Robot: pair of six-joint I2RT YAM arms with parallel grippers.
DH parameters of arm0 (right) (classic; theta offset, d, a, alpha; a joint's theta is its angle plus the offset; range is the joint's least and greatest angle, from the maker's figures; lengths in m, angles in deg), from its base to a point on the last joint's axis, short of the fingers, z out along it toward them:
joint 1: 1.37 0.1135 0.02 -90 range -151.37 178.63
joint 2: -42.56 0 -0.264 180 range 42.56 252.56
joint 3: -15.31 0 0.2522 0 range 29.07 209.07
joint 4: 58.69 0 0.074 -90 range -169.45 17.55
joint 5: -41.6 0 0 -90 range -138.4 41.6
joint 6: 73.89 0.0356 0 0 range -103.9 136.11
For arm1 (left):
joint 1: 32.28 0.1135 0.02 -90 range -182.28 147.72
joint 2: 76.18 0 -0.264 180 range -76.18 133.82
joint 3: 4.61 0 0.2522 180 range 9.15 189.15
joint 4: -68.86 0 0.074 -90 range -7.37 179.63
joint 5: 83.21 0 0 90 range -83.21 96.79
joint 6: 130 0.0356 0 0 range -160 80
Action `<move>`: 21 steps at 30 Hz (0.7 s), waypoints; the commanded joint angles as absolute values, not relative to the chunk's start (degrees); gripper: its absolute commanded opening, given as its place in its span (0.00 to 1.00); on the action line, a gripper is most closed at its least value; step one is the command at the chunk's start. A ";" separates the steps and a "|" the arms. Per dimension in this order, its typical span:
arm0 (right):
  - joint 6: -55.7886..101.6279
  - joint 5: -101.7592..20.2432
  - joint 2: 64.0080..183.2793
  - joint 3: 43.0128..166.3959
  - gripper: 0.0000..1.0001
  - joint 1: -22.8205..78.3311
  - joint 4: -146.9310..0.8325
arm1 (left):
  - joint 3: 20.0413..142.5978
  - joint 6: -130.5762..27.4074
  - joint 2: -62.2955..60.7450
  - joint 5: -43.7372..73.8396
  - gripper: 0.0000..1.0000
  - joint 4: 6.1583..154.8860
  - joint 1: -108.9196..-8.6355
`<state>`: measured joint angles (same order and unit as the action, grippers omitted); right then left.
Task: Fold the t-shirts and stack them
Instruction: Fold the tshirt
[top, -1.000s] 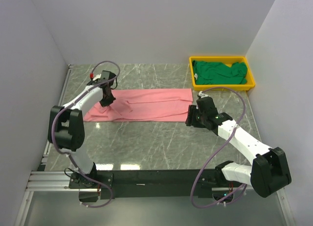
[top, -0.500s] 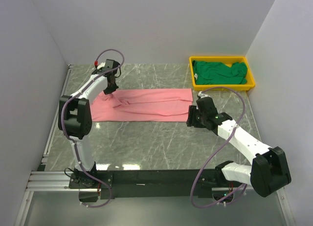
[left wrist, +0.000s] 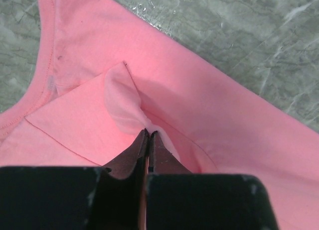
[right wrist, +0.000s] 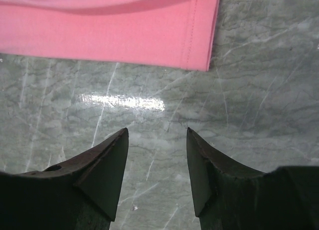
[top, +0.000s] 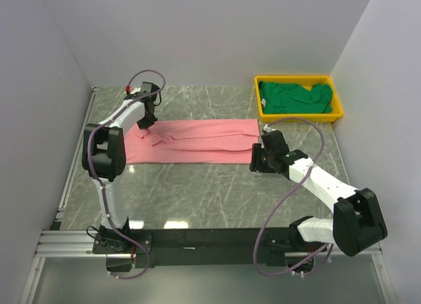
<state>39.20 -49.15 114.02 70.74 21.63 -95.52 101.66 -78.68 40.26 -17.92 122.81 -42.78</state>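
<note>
The pink t-shirt (top: pixel 197 141) lies folded into a long strip across the middle of the table. My left gripper (top: pixel 145 123) is over its far left end and is shut on a pinched fold of the pink cloth (left wrist: pixel 124 105), lifted a little. My right gripper (top: pixel 255 163) is open and empty, low over bare table just off the shirt's near right corner (right wrist: pixel 199 60). The dark green t-shirt (top: pixel 294 97) lies crumpled in the yellow tray (top: pixel 299 115) at the back right.
The table is grey marble (top: pixel 197 192). White walls close the back and both sides. A black rail (top: pixel 210 238) with the arm bases runs along the near edge. The yellow tray stands close behind my right arm.
My left gripper has moved toward the back and slightly right with the pink cloth, drawing the shirt's left end in. My right gripper has barely shifted.
</note>
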 commanded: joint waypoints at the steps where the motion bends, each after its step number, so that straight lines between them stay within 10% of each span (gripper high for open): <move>1: 39.66 -48.57 115.59 72.84 0.57 22.01 -92.85 | 104.33 -79.73 41.06 -18.17 0.05 122.09 -42.74; 10: 40.10 -45.06 120.07 76.00 0.54 22.27 -91.09 | 104.69 -79.20 40.28 -17.20 0.26 120.33 -42.74; 21: 40.89 -48.31 126.67 81.18 0.54 22.18 -91.35 | 95.91 -80.78 27.90 -15.63 0.80 119.81 -37.91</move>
<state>40.33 -46.05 125.56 78.43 22.00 -92.09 98.34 -79.18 35.50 -16.59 120.97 -40.86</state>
